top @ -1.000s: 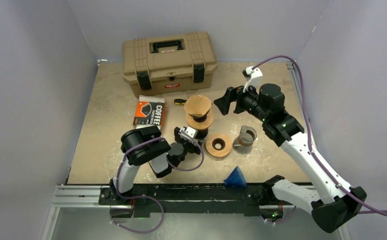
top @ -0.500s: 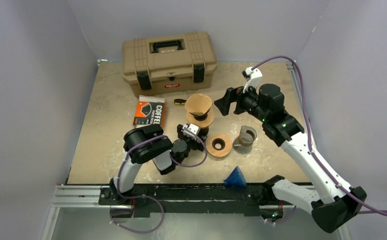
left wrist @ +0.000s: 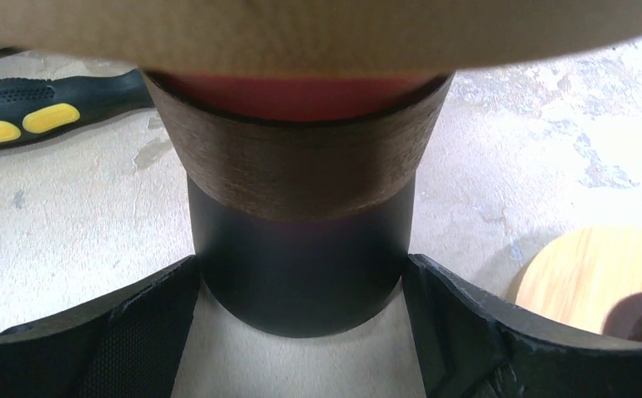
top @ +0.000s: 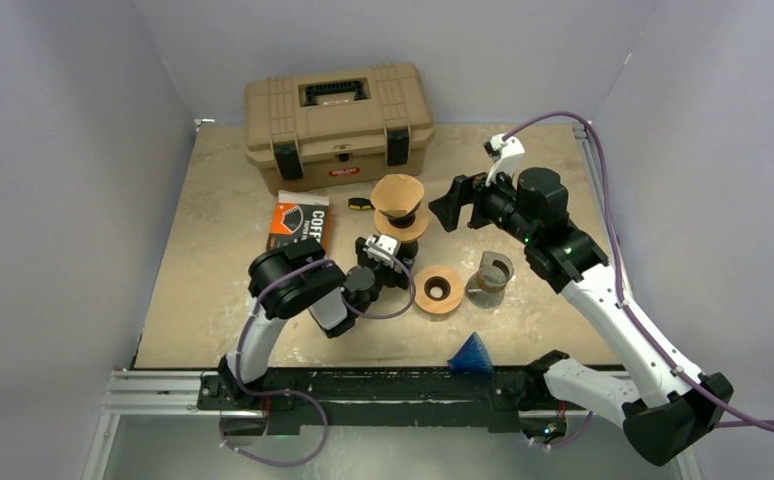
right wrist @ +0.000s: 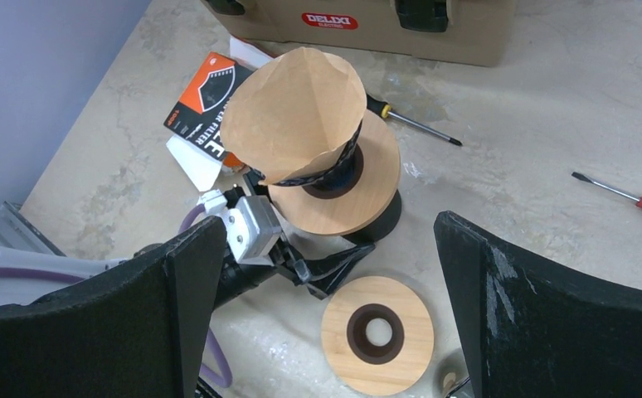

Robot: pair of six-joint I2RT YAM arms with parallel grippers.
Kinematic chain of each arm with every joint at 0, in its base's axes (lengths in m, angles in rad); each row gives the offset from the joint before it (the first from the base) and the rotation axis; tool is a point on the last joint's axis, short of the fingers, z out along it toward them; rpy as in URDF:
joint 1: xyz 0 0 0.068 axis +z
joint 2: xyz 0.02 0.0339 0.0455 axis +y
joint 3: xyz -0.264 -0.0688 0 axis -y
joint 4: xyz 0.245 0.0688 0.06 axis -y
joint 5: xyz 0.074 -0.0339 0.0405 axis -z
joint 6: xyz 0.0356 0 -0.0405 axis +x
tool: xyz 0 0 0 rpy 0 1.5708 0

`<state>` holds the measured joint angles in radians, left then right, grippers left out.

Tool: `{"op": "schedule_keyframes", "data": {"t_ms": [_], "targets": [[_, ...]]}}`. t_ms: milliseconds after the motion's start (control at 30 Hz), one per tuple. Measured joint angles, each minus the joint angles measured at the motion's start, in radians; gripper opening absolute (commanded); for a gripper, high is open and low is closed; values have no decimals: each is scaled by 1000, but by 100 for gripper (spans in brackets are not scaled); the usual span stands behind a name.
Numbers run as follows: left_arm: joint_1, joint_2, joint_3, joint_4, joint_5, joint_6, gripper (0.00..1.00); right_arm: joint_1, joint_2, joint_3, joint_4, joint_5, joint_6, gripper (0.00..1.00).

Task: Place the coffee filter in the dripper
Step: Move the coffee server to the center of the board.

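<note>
The brown paper coffee filter (top: 399, 192) (right wrist: 297, 112) stands as a cone in the dripper (top: 403, 226), which has a wooden disc (right wrist: 359, 195) over a black round base (left wrist: 301, 274). My left gripper (top: 387, 261) (left wrist: 301, 261) reaches in low on the table, its fingers (left wrist: 148, 327) pressed against both sides of that base. The filter is out of the left wrist view. My right gripper (top: 449, 204) (right wrist: 328, 222) hovers open above and to the right of the dripper, holding nothing.
A tan toolbox (top: 338, 110) stands at the back. A coffee filter packet (top: 299, 222) lies left of the dripper, a screwdriver (right wrist: 413, 120) behind it. A loose wooden ring (top: 438, 290), a glass coffee server and a blue cone (top: 472, 353) sit nearer the arms.
The left gripper has moved away from the arm bases toward the toolbox, and the dripper with its filter has moved that way with it. The right arm has stayed put.
</note>
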<state>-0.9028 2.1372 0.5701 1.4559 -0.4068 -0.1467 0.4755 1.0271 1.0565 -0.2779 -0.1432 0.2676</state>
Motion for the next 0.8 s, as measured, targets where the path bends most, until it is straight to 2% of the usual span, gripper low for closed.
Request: {"op": "schedule_keyframes", "data": {"t_ms": [467,800], "targets": [[39,21,137,-135,36,-16,90,0,3,0,0,21,-4,99],[43,-3,95,-126,36,-19,99,0,16,0,-8,25,-8,99]]}}
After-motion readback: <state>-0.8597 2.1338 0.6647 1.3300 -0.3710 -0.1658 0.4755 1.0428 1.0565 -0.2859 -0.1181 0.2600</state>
